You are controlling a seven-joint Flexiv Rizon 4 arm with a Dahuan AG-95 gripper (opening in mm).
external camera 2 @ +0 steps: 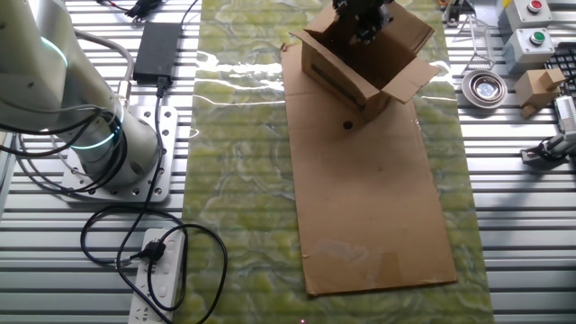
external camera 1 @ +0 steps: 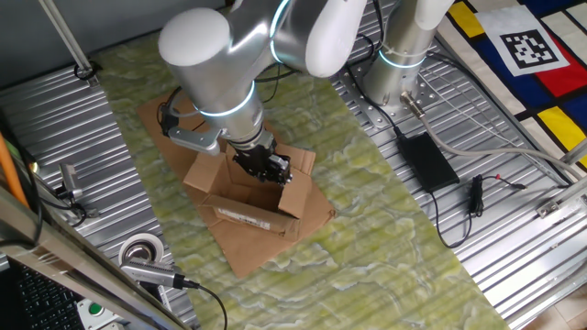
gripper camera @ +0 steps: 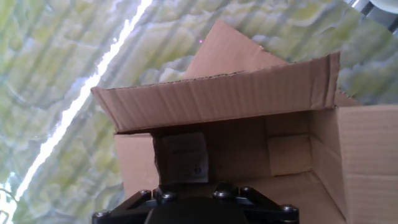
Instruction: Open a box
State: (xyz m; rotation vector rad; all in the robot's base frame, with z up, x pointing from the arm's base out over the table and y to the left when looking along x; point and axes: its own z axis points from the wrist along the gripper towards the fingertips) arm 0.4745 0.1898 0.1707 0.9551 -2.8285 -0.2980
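1. The claw (external camera 1: 267, 166) hangs over the open top of the box (external camera 1: 246, 197), at the mouth of the cavity; its dark body blocks the fingertips in every view, so I cannot tell whether it is spread or pinched.
2. In the hand view only the claw's black bolted base shows at the bottom edge, and beyond it the box (gripper camera: 249, 149) interior with a pale label on the inner wall and one flap standing upright across the frame.
3. The box (external camera 2: 360, 58) sits with its flaps folded outward, on one end of a large flat cardboard sheet (external camera 2: 373, 198).
4. That sheet lies on a green patterned mat (external camera 1: 385, 229) covering the ribbed metal tabletop (external camera 1: 514, 257).
5. Farther off, a tape roll (external camera 1: 142, 249) lies near the tabletop edge, and a black power adapter (external camera 1: 426, 160) rests beside the arm's base (external camera 1: 396, 78).
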